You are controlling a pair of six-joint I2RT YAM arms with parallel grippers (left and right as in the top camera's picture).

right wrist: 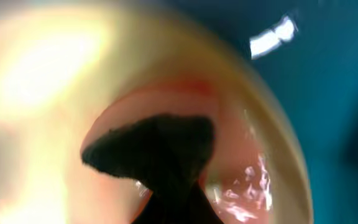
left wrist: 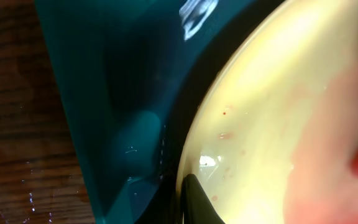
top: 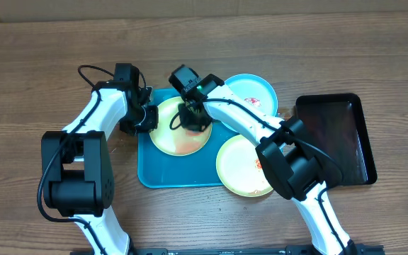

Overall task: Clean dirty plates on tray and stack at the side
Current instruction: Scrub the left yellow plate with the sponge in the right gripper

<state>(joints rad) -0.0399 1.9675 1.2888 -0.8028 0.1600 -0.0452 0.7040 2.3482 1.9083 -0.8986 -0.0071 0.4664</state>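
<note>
A pale yellow-green plate (top: 170,138) with a reddish smear lies on the left half of the turquoise tray (top: 154,171). My left gripper (top: 147,119) is shut on this plate's left rim. In the left wrist view one dark finger (left wrist: 194,200) lies on the plate's rim (left wrist: 272,106), over the tray (left wrist: 117,74). My right gripper (top: 192,117) is over the plate's middle, shut on a black wiping pad (right wrist: 154,146) that presses on the red sauce smear (right wrist: 244,171). A second yellow-green plate (top: 241,166) overlaps the tray's right edge. A pale blue plate (top: 255,92) sits at the tray's back right corner.
A smaller black rectangular tray (top: 335,138) stands on the wooden table to the right. Wet droplets show on the wood (left wrist: 11,186) left of the turquoise tray. Bare wooden table lies in front and at the far left.
</note>
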